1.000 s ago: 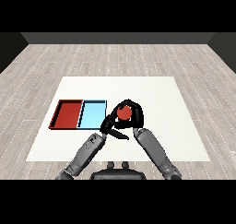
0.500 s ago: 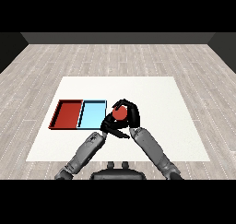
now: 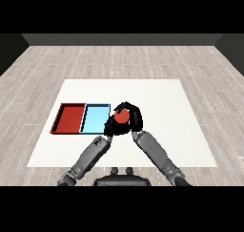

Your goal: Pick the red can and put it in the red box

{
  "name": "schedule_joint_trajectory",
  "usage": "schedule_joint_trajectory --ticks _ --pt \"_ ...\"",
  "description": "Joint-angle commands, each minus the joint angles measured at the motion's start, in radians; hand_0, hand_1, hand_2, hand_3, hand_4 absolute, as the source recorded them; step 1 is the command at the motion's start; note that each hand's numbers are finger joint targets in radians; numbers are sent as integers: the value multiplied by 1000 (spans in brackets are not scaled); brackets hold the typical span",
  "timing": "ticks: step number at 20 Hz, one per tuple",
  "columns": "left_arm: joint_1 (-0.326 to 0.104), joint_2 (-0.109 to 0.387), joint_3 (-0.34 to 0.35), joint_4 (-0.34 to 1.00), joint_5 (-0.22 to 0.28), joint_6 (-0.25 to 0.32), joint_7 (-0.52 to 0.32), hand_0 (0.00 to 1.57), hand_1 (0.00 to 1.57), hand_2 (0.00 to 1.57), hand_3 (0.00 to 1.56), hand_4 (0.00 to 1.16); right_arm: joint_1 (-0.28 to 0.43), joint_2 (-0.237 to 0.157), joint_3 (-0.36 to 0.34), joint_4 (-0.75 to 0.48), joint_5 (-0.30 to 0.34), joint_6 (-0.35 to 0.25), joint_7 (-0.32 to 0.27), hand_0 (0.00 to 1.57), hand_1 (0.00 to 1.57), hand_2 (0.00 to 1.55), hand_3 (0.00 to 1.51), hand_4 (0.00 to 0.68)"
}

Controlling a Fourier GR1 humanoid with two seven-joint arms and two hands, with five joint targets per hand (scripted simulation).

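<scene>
The red can [image 3: 121, 116] is held in my right hand [image 3: 132, 118], whose fingers curl round it just right of the light blue tray [image 3: 94, 118]. The red tray [image 3: 68, 118] lies left of the blue one, apart from the can. My left hand [image 3: 111, 128] sits low beside the can at the blue tray's near right corner; its fingers are mostly hidden behind the right hand.
The two trays lie side by side on the white table [image 3: 162, 102], which has open surface to the right and behind. A wooden floor surrounds the table.
My right hand has carried the red can a little leftward, closer to the light blue tray. The left hand has stayed about where it was.
</scene>
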Motion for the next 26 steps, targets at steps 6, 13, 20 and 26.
schedule_joint_trajectory --ticks 6,13,20,26 --pt "77 -8 -15 -46 -37 39 24 1571 1571 1571 1498 1123 21 5 -25 -46 22 31 28 1571 1571 1470 1400 635" --pt "-10 -9 -15 46 13 95 -50 1571 1571 1571 1490 1131 37 7 48 -29 -12 -18 -8 1539 1539 1448 1380 538" --pt "-8 -9 -11 -8 -10 106 2 1571 1571 1571 1499 1127 44 6 18 -12 124 63 113 0 0 0 0 0" --pt "72 1 -14 -77 -80 99 23 1571 1571 1571 1502 1131 -24 7 -53 36 90 47 92 0 0 0 0 0"
